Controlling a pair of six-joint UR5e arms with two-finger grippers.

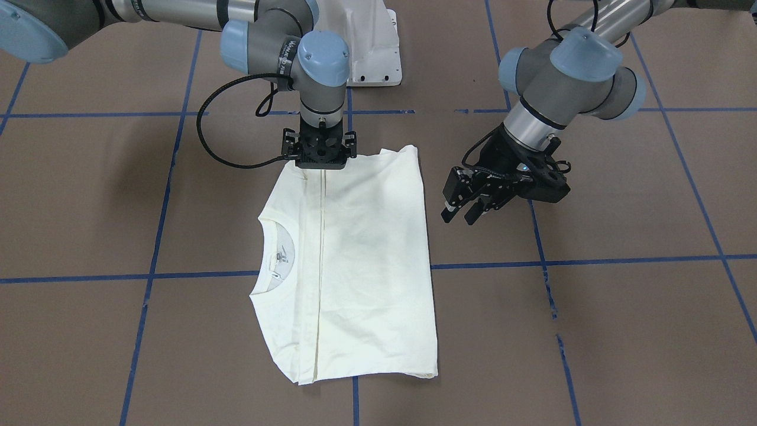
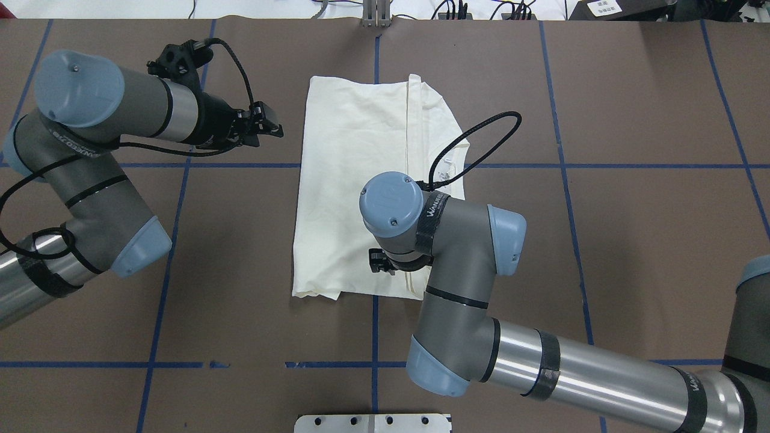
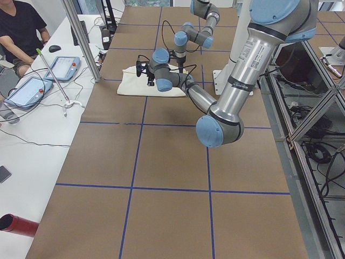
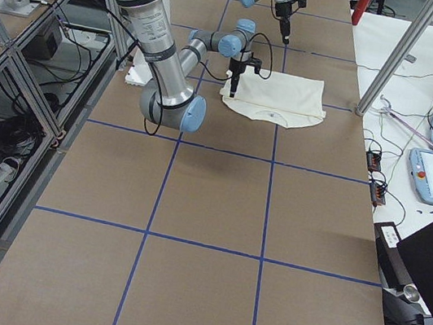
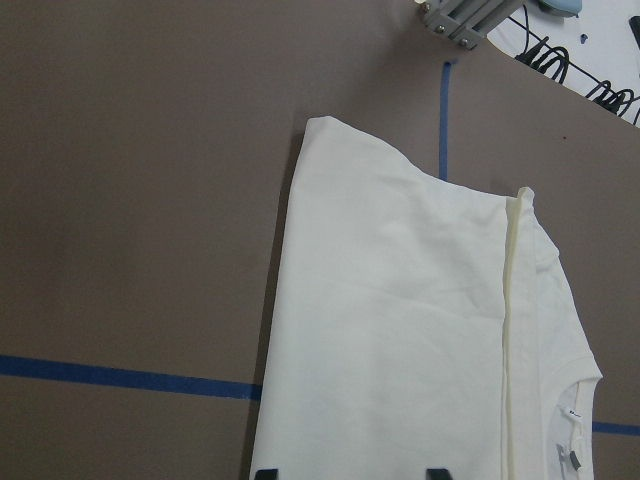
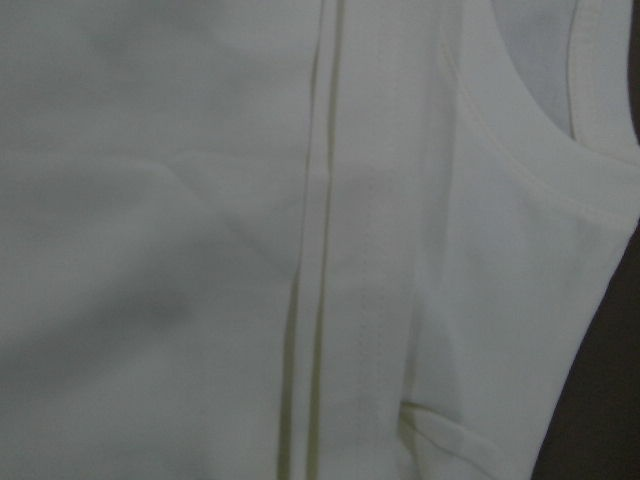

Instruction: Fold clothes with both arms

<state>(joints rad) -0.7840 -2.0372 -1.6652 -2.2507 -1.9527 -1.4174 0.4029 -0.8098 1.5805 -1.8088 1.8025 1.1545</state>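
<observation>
The cream-white shirt (image 1: 355, 266) lies flat and folded lengthwise at the table's middle, plain side up, its collar and label (image 1: 278, 257) on the robot's right. It also shows in the overhead view (image 2: 355, 180). My right gripper (image 1: 322, 158) points straight down at the shirt's edge nearest the robot. Its fingers are hidden under the wrist (image 2: 391, 207), and the right wrist view shows only cloth (image 6: 200, 250), very close. My left gripper (image 1: 459, 218) hovers open and empty just beside the shirt's other long edge (image 2: 274, 127). Its fingertips (image 5: 265, 473) stand apart.
The brown table is marked with blue tape lines (image 1: 591, 260). The white pedestal base (image 1: 372, 47) stands at the robot's side. A side bench with tablets (image 3: 59, 67) and a seated operator (image 3: 19, 29) runs along the far edge. A metal post (image 3: 81, 38) stands there.
</observation>
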